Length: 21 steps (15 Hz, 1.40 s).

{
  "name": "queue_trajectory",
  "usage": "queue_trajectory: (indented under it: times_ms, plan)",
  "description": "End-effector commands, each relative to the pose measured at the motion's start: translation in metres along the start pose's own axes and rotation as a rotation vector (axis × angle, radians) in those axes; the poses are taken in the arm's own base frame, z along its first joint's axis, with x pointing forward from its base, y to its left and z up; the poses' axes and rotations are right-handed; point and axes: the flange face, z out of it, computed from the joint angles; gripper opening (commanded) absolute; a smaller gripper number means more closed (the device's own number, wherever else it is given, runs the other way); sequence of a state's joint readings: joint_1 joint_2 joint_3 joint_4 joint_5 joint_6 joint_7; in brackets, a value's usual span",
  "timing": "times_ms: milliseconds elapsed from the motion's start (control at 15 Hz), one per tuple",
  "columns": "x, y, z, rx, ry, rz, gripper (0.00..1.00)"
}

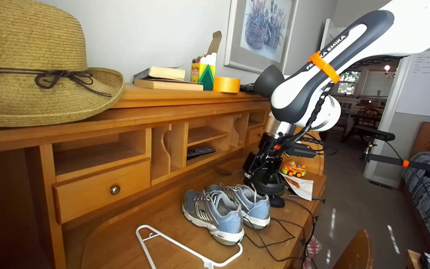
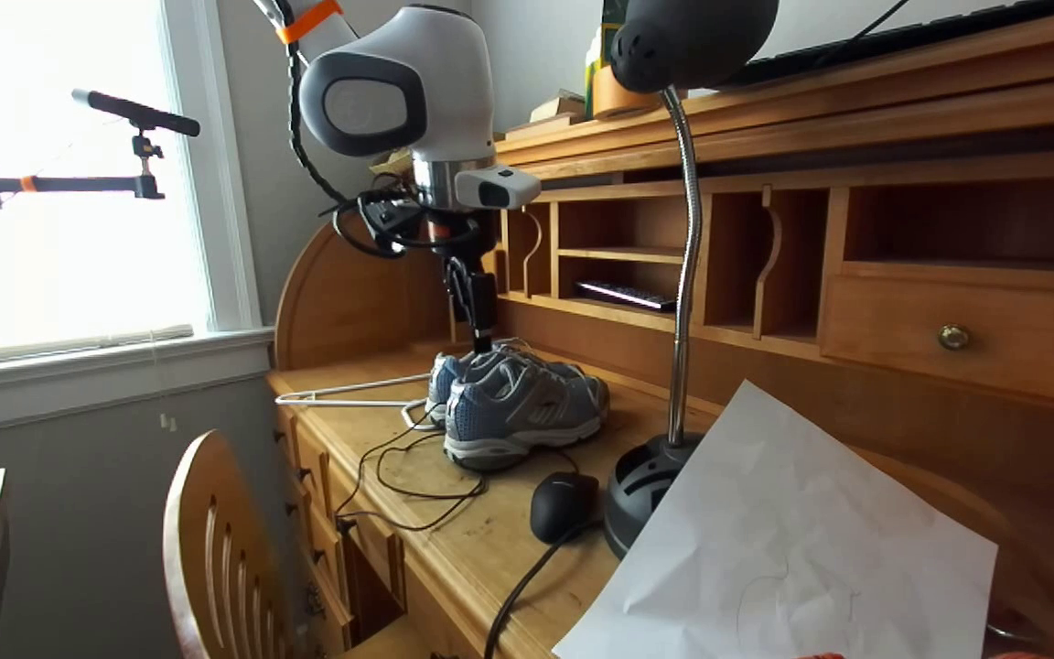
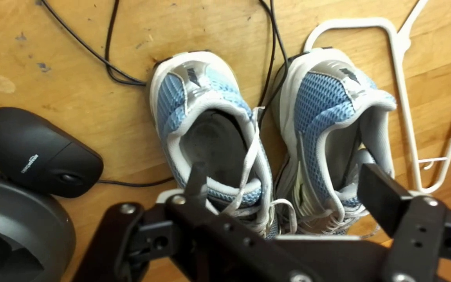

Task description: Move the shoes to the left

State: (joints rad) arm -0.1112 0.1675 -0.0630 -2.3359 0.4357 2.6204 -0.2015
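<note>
Gripper [image 3: 284,182] spread over the grey running sneakers [image 1: 212,216] on a roll-top desk [image 1: 110,241]

In an exterior view, the two sneakers stand side by side on their soles, toes toward the pigeonholes [image 1: 205,135], blue mesh heels toward the desk's front edge. A white plastic clothes hanger [image 1: 180,244] lies by the nearer one. The Franka arm [image 1: 293,95] reaches in from the upper right; the dark gripper merges with the black base of the gooseneck lamp [image 1: 273,185], so its tips are hard to make out. A straw hat [image 1: 32,56], books [image 1: 168,85], a crayon box [image 1: 207,79] and an orange tape roll [image 1: 226,85] line the desk's top.

In an exterior view, the gripper [image 2: 482,344] points straight down at the sneakers' tops; how far it is spread cannot be judged there. A black computer mouse [image 2: 564,506] lies just beside the lamp base, near the sneakers; a creased sheet of paper [image 2: 783,549] fills the foreground.

In the wrist view, the fingers [image 3: 382,197] are set well apart, pads facing each other: one tip shows over the mouth of the left-hand sneaker, the other over the outer collar of the right-hand one. Whether either tip touches cannot be told. A loose white lace [image 3: 250,156] crosses the left-hand collar, and a thin black cable [image 3: 275,27] runs between the heels.
</note>
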Motion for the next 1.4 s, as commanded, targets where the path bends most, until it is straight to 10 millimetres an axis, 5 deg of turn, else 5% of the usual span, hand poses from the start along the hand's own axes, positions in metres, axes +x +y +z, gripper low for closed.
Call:
queue_trajectory:
  times_ms: [0,667,933,1333]
  plan:
    - [0.007,0.006,0.012,-0.013,0.015,0.042,0.73]
    - [0.010,0.016,0.027,-0.043,0.029,0.075,0.01]
    - [0.012,0.017,0.029,-0.032,0.018,0.087,0.01]
    - [0.051,0.002,-0.033,0.206,0.080,0.293,0.01]
